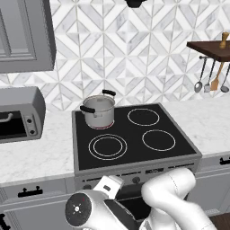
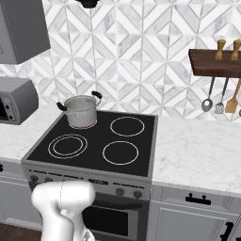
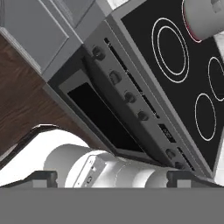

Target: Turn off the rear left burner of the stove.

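The stove [image 1: 134,155] is a black glass cooktop with a grey steel front and a row of small dark knobs [image 3: 130,97]. A steel pot [image 1: 99,111] stands on the rear left burner [image 1: 106,127], whose thin reddish ring shows around the pot's base. The pot [image 2: 81,110] and the reddish burner ring [image 2: 84,127] also show from the right, and the ring's red arc [image 3: 189,27] appears at the top of the hand view. My gripper [image 3: 113,178] hangs low in front of the stove's front panel, open, with nothing between its fingertips [image 3: 43,177] and away from the knobs.
A grey toaster oven [image 1: 18,119] sits on the marble counter left of the stove. A wooden shelf [image 2: 216,63] with hanging utensils is on the right wall. The dark oven door [image 3: 100,118] lies below the knobs, with wood floor [image 3: 22,100] underneath. My own arm crowds the space before the oven.
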### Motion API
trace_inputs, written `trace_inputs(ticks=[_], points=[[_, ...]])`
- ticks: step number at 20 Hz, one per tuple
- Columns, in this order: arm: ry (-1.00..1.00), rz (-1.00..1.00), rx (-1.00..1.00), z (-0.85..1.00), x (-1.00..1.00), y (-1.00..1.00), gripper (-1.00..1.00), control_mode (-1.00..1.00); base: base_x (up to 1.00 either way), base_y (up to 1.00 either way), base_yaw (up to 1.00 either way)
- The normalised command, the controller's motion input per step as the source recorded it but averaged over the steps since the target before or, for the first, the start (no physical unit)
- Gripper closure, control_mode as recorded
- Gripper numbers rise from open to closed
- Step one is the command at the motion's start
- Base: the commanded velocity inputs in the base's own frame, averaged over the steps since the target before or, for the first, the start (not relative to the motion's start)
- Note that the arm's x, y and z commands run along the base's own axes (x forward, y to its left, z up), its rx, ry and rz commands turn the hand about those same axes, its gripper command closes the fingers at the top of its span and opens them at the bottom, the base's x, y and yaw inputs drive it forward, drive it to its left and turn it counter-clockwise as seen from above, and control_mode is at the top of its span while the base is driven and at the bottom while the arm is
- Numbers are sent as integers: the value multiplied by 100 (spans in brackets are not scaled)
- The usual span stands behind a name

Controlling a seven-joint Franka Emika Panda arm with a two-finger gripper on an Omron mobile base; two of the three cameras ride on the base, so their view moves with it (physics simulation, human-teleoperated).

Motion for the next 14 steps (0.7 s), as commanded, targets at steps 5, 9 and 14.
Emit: trace_inputs(ticks=[5, 9, 14], points=[[-27, 7, 0, -35, 53, -1, -100, -100, 0, 0, 0], [-23, 4, 0, -47, 79, -6, -100, -100, 0, 0, 0], [-10, 1, 0, -52, 62, -14, -100, -100, 0, 0, 0]])
